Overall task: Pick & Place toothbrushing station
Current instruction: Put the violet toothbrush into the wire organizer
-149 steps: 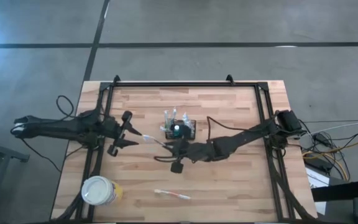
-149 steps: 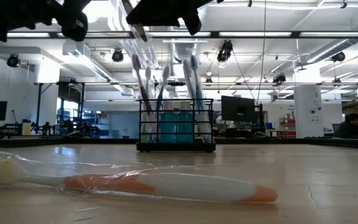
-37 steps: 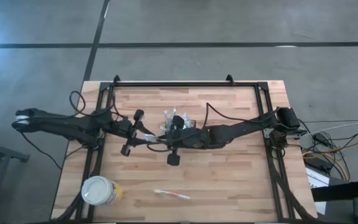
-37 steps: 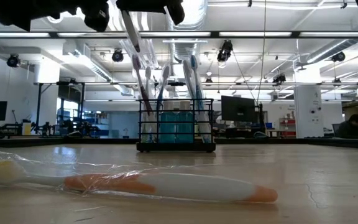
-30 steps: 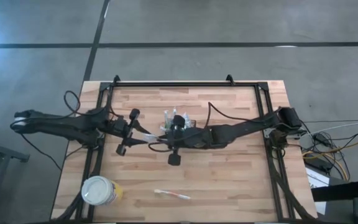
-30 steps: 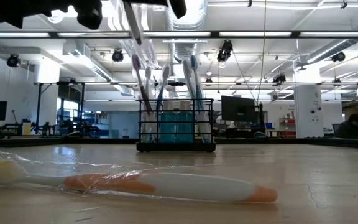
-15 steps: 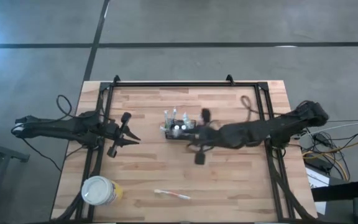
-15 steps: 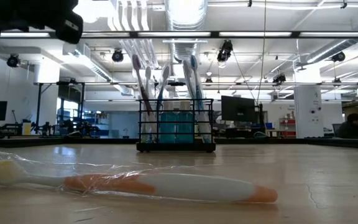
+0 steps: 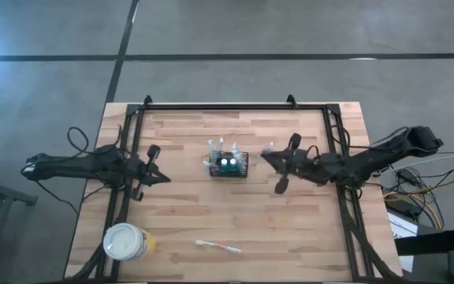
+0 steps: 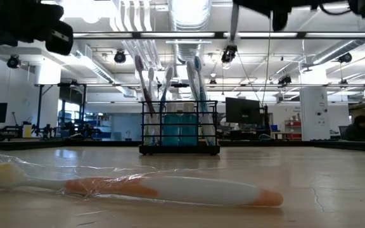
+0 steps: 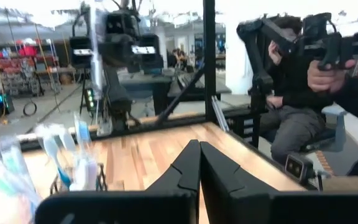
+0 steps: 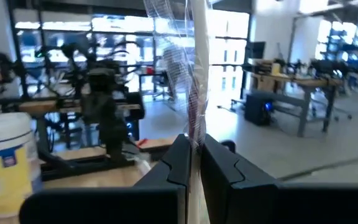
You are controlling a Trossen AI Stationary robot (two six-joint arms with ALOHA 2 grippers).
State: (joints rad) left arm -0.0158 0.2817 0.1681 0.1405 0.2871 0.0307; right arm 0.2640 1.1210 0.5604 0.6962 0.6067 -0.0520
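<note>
The toothbrushing station (image 9: pixel 228 164), a small black wire caddy with several toothbrushes upright in it, rests on its base at the table's middle, also seen in the low view (image 10: pixel 179 126). To its right, my right gripper (image 9: pixel 268 158) is shut on a toothbrush in a clear wrapper (image 12: pixel 196 74), well clear of the caddy. My left gripper (image 9: pixel 166 177) hangs shut, holding nothing, left of the caddy, its fingers (image 11: pixel 199 155) pointing level toward it. My right gripper pinches the wrapped toothbrush's shaft (image 12: pixel 194 134) between its two fingers. The fingers lie roughly level, coming from the table's right side, and cross the brush. The brush stands about upright in the hold, lifted clear of the table, with a long wrapped length above the fingers.
A yellow cup with a white lid (image 9: pixel 124 241) stands at the near left corner. Another wrapped toothbrush (image 9: pixel 219 247) lies flat near the front edge (image 10: pixel 163 187). Black frame rails (image 9: pixel 128 158) run along the table's sides. A person (image 11: pixel 316 81) sits beyond the table.
My right gripper has drawn back from beside the caddy toward the table's right edge, tipping its fingers up to level, with the wrapped toothbrush still in it. My left gripper has let go of that brush, pulled back toward the left edge, sunk a little and shut.
</note>
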